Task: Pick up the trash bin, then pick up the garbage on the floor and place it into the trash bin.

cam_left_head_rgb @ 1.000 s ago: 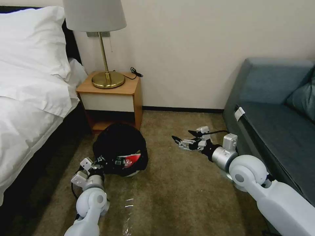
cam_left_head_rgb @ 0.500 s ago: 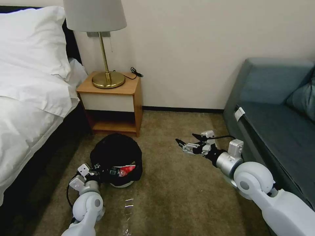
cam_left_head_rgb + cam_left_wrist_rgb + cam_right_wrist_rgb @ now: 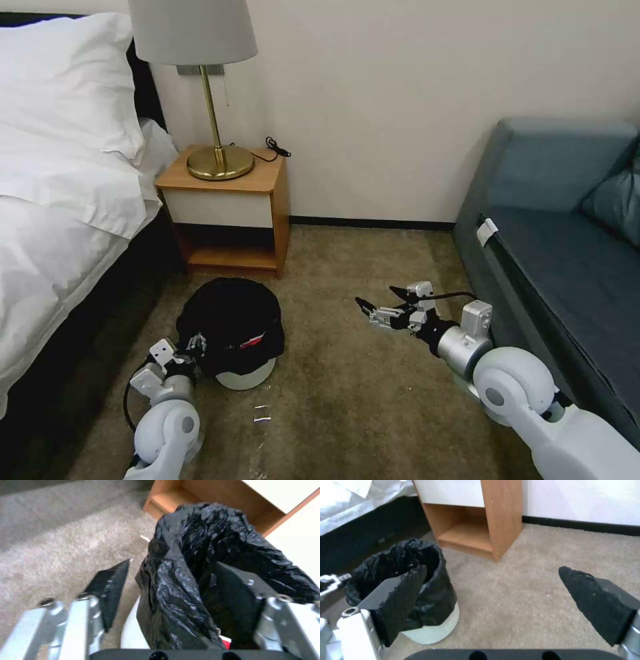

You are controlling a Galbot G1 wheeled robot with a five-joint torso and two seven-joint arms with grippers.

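While your left gripper (image 3: pixel 173 590) straddles the near rim of the trash bin (image 3: pixel 245 377), one finger sits outside on the carpet side and the other inside the black bag (image 3: pixel 216 542), with a gap showing between the outer finger and the bag, so the jaws are parted and I judge they are not clamped on the rim. That rim is the relation to watch: the bin stands upright on the carpet (image 3: pixel 360 400) directly ahead of this gripper, in front of the nightstand (image 3: pixel 227 200), its axis vertical and its mouth facing up. A red-and-white wrapper (image 3: pixel 252 344) shows just inside the mouth. Your right gripper (image 3: pixel 375 307) hangs low over bare carpet, well apart from the bin on the side away from the bed (image 3: pixel 60 220), with its jaws spread wide and nothing between them; from its wrist view the bin (image 3: pixel 433 627) lies off to one side, toward the nightstand (image 3: pixel 500 517). The left arm is plainly the nearer one to the bin. Two small pale scraps (image 3: pixel 261 413) lie on the carpet just on the robot's side of the bin's base.
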